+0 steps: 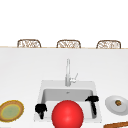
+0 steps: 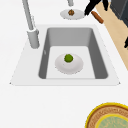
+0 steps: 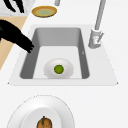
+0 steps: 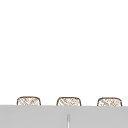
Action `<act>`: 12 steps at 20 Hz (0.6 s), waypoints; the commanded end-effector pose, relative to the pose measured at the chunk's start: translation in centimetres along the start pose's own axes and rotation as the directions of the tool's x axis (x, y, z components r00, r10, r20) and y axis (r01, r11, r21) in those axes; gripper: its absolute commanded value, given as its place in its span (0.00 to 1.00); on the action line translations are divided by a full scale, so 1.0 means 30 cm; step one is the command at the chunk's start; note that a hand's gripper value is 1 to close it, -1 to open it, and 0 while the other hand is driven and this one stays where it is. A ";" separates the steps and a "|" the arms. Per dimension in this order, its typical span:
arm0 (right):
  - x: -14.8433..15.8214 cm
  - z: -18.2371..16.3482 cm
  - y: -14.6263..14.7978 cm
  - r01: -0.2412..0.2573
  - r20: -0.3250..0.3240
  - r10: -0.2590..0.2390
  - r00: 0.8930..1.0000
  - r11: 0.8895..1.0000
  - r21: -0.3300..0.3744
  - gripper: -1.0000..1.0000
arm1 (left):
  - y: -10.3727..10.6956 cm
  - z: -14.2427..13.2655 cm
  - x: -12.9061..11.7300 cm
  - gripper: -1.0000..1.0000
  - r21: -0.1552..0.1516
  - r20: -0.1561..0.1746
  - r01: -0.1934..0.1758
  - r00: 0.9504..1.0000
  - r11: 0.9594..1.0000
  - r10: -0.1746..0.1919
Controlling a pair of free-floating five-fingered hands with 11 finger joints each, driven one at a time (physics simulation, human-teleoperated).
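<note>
My left hand hovers over the sink's front left corner, fingers hanging loose and holding nothing; in the right side view the left hand hangs by the yellow plate. My right hand hovers over the front right rim, open, its straight fingers pointing down toward the basin's front wall. In the basin lies a white plate with a small green fruit on it. A large red ball sits low in the front view, covering the basin's front.
A tall faucet stands behind the basin. A yellow-rimmed plate lies on the counter at left. At right, a white plate carries a brown item, with a brown stick near the front edge. Three wicker chair backs line the far side.
</note>
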 end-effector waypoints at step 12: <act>0.029 0.128 0.105 0.036 -0.003 -0.036 0.999 0.989 0.141 0.50 | 0.000 -0.006 0.000 0.00 0.000 0.000 0.005 1.000 1.000 -0.005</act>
